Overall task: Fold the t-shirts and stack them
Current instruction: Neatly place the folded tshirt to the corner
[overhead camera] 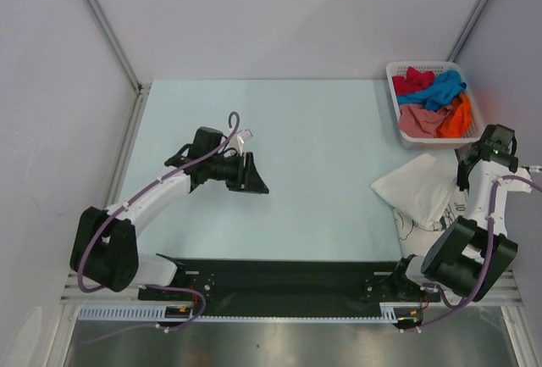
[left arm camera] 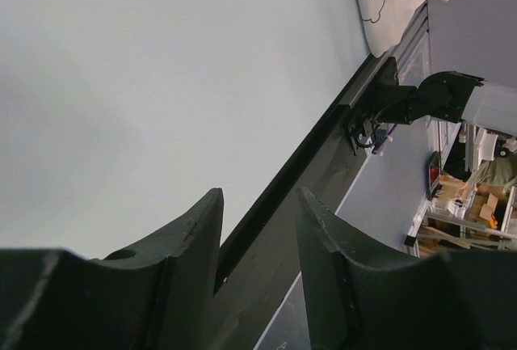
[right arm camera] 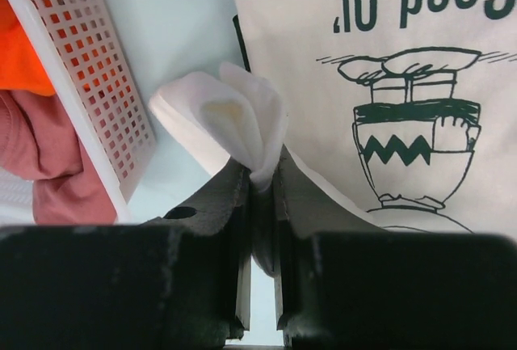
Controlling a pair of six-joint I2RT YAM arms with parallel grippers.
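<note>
A plain white t-shirt (overhead camera: 419, 184) lies folded at the table's right, on top of a white t-shirt with black cartoon print (overhead camera: 412, 221). My right gripper (overhead camera: 466, 170) is at the plain shirt's right edge. In the right wrist view my right gripper (right arm camera: 260, 179) is shut on a bunched fold of the plain white t-shirt (right arm camera: 218, 115), with the printed t-shirt (right arm camera: 404, 124) spread beside it. My left gripper (overhead camera: 257, 185) hovers over the bare table at centre left. Its jaws are open and empty (left arm camera: 258, 204).
A white lattice basket (overhead camera: 398, 75) at the back right holds red (overhead camera: 412, 80), blue (overhead camera: 440, 89), pink (overhead camera: 422, 118) and orange (overhead camera: 460, 116) t-shirts. Its wall (right arm camera: 89, 83) stands just behind my right gripper. The black base rail (overhead camera: 279, 275) runs along the near edge.
</note>
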